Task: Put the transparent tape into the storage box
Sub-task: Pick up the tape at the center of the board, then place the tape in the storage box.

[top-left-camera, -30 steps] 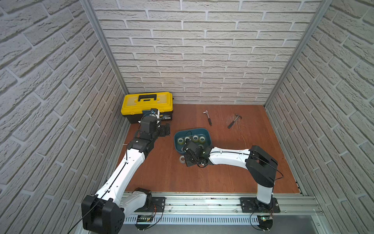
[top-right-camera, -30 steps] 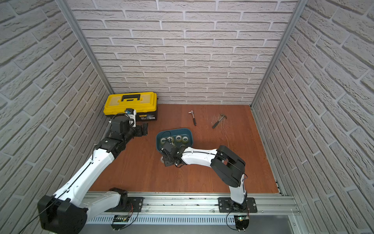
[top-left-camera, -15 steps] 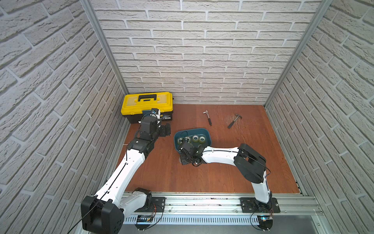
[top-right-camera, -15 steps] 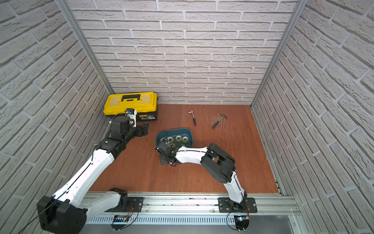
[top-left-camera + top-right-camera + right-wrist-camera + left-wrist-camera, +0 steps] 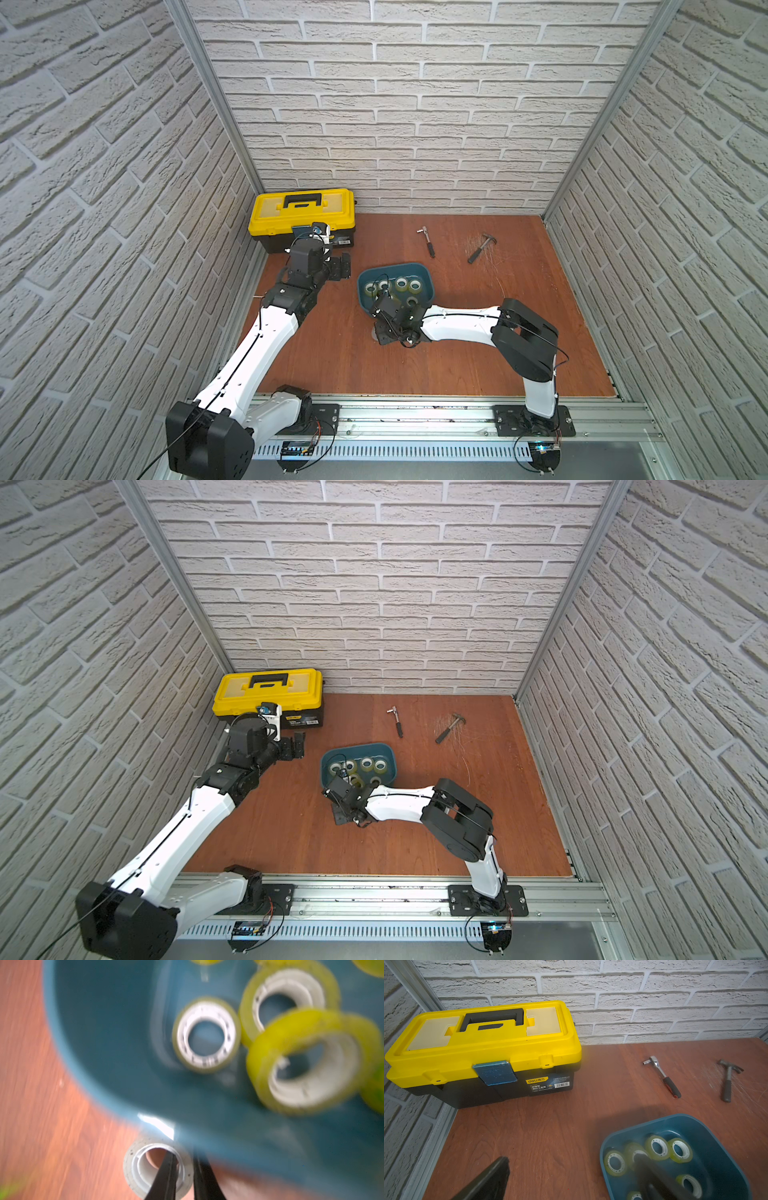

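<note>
Transparent tape (image 5: 131, 1167), a pale roll on a white core, lies flat on the brown table just outside the storage box (image 5: 93, 1032), close against its outer wall. In both top views that spot is near the middle of the frame, just below the box's lower left corner, and the arm hides most of it there.

The right gripper (image 5: 182, 1155) looks clamped on the roll's wall, with one finger down inside the core and the other outside, in the narrow space between roll and box. The wrist picture is blurred, so I cannot judge how firm the pinch is.

The left gripper (image 5: 343, 268) hangs with its jaws apart and empty, between the yellow-lidded toolbox (image 5: 305, 208) and the box, left of centre. Several other tape rolls (image 5: 401, 284) lie inside the box. A ratchet wrench (image 5: 428, 245) and a hammer (image 5: 480, 247) lie well apart from it, toward the upper right of the floor.

The roll is not yet in the box.

Risks, as I judge them:
- The hold is on one thin side of the ring, so the roll may swing or slip out on the lift.
- The outer finger is hard against the box wall and could catch the rim and drag or tip the shallow tub.
- Released too low or too near the edge, the transparent tape could land on another roll and fall back out.
</note>
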Robot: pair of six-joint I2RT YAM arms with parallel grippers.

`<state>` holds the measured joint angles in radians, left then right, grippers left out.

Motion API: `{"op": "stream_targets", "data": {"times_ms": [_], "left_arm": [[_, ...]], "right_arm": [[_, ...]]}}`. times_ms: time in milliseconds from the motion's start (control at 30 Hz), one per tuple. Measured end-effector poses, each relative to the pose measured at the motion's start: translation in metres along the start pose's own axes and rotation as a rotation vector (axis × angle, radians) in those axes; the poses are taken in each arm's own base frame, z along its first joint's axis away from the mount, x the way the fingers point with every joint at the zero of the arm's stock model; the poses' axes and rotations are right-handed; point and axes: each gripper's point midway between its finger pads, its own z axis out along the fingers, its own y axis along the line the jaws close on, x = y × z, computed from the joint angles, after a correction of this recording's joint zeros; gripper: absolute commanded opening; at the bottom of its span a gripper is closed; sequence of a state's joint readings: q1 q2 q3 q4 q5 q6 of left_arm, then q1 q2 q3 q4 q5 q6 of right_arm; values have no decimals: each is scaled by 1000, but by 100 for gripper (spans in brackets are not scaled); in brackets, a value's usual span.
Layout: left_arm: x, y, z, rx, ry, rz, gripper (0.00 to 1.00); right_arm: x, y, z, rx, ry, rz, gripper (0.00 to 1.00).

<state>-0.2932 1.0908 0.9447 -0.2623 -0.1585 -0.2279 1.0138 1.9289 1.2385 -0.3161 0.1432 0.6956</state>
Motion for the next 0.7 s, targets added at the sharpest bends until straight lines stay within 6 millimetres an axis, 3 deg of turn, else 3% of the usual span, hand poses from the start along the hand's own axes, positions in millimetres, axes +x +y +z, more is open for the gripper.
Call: {"op": "stream_targets", "data": {"times_ms": [100, 267, 367, 500, 700], "left_arm": [[-2, -9, -5, 8, -15, 34, 98], [-2, -14, -17, -2, -39, 68, 98], [0, -11, -23, -8, -33, 66, 98], [3, -14, -39, 29, -5, 60, 98], [10, -11, -81, 81, -40, 12, 98]], "right_arm": [[-3, -2, -28, -10, -25, -17, 3], [-32, -2, -91, -48, -138, -26, 3], [-47, -8, -118, -45, -187, -37, 3], [-65, -27, -133, -9, -211, -44, 4], [-102, -66, -137, 48, -214, -20, 3]]}}
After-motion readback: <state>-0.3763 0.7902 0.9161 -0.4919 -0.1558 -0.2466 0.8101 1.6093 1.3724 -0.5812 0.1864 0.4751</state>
